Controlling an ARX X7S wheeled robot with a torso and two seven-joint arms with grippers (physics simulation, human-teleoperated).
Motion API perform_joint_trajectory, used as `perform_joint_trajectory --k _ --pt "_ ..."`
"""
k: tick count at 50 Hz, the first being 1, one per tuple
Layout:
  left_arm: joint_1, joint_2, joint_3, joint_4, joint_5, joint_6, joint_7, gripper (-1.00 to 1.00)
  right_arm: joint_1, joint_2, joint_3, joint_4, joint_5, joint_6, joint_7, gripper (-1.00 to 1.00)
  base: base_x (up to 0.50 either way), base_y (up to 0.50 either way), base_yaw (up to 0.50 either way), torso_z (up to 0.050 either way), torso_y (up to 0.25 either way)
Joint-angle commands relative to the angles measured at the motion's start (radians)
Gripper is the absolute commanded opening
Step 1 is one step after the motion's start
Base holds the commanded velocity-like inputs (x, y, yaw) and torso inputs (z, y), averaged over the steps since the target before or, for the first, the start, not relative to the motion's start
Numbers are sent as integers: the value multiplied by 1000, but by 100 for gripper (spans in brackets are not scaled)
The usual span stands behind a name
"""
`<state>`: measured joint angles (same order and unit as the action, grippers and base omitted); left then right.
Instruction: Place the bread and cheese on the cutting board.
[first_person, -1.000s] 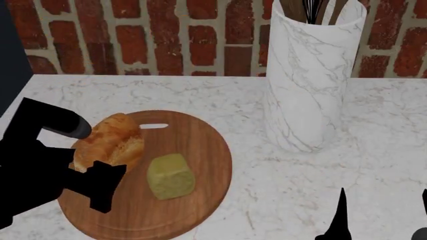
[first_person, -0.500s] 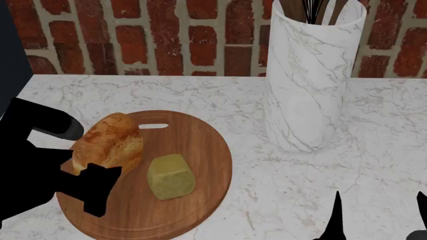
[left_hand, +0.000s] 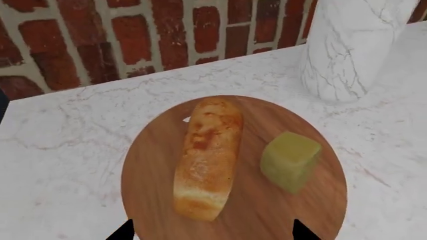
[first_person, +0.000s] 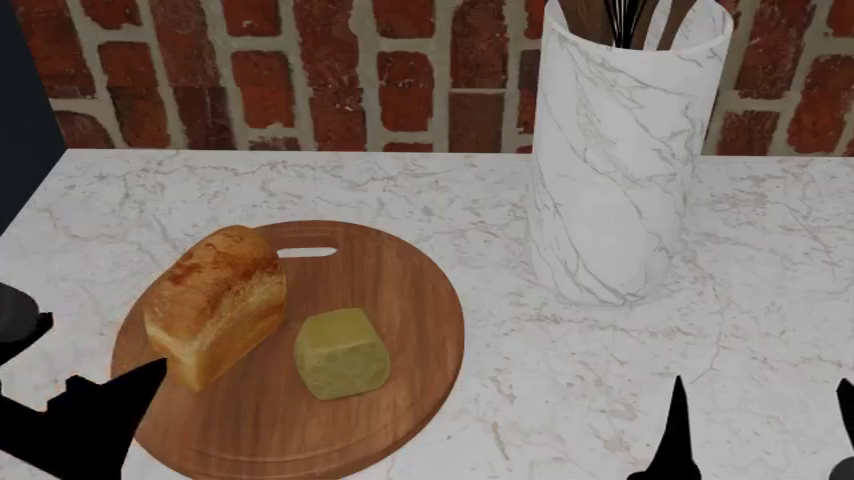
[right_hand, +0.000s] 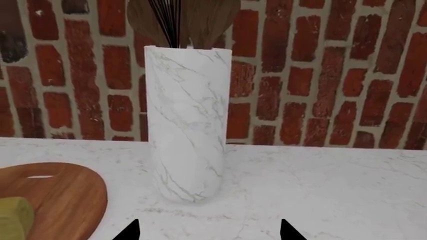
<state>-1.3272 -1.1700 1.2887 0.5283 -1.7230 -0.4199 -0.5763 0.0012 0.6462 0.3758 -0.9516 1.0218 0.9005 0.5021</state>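
Observation:
The bread (first_person: 214, 303) lies on the left half of the cutting board (first_person: 400, 290). The cheese (first_person: 342, 352) sits beside it, nearer the board's middle. Both show in the left wrist view too: the bread (left_hand: 205, 157) and cheese (left_hand: 289, 160) on the board (left_hand: 150, 165). My left gripper (first_person: 74, 400) is open and empty at the board's near-left edge, clear of the bread; its tips (left_hand: 210, 232) stand wide apart. My right gripper (first_person: 761, 430) is open and empty at the bottom right, over bare counter (right_hand: 208, 231). The right wrist view shows the board's edge (right_hand: 67, 195) and a bit of cheese (right_hand: 13, 217).
A tall white marble utensil holder (first_person: 618, 150) with dark utensils stands at the back right of the board, also in the right wrist view (right_hand: 188, 120). A red brick wall (first_person: 294, 70) runs behind the white marble counter (first_person: 601, 380). The counter's left edge is near the board.
My left gripper has drawn back from the bread toward the near-left, leaving the whole loaf in sight on the board. The right gripper has hardly moved.

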Motion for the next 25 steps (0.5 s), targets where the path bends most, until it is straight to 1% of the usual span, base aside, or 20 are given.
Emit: perform_joint_trajectory --k 1,2,6,12,15,17,20,25 --pt "50 -155 -49 253 25 99 -72 100 15 0 82 -11 136 18 15 100 0 0 0 0 0" --pt "57 -169 -49 268 29 113 -78 100 19 0 95 -3 188 14 19 100 0 0 0 0 0" --pt "62 -210 -57 297 22 144 -92 100 46 18 86 -2 222 27 48 100 0 0 0 0 0" --pt "21 -279 -94 361 -24 138 -116 100 66 38 37 19 152 48 41 100 0 0 0 0 0" --pt "28 -301 -93 395 -8 146 -139 100 88 49 60 41 217 51 63 100 0 0 0 0 0" --pt "30 -308 -92 402 -9 148 -153 100 100 60 48 55 225 62 65 100 0 0 0 0 0" --pt "1 -340 -118 408 -52 131 -156 100 154 97 30 66 255 85 85 100 0 0 0 0 0" --pt "-66 -347 -174 414 -152 64 -201 100 227 143 18 102 321 105 105 100 0 0 0 0 0"
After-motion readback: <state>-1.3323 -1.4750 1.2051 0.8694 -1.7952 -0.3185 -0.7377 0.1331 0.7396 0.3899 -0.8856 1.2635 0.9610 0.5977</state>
